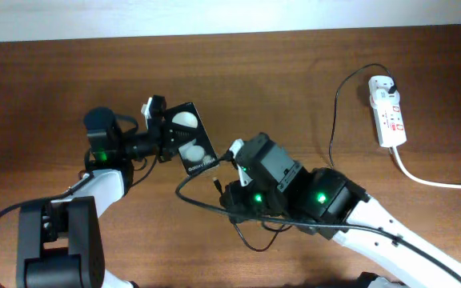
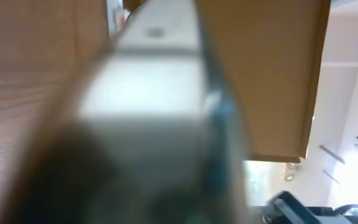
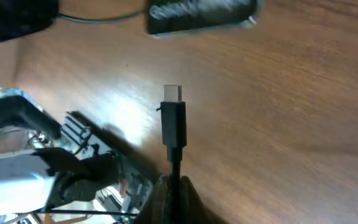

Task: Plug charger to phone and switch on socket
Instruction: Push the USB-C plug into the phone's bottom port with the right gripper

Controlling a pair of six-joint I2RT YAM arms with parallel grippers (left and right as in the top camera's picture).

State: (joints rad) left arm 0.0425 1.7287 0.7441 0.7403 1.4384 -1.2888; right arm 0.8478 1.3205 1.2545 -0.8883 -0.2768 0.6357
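Pinched charger (image 3: 174, 124) points toward phone (image 3: 201, 14), tabletop (image 3: 291, 124) between.

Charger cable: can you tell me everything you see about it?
The charger is a thin black cable ending in a chunky black plastic plug with a small silver metal tip. The right gripper pinches it just behind the plug, so the tip sticks out over the wooden table, aimed toward the phone but not touching it. Behind the gripper the cable loops loosely across the table and runs to the white socket.
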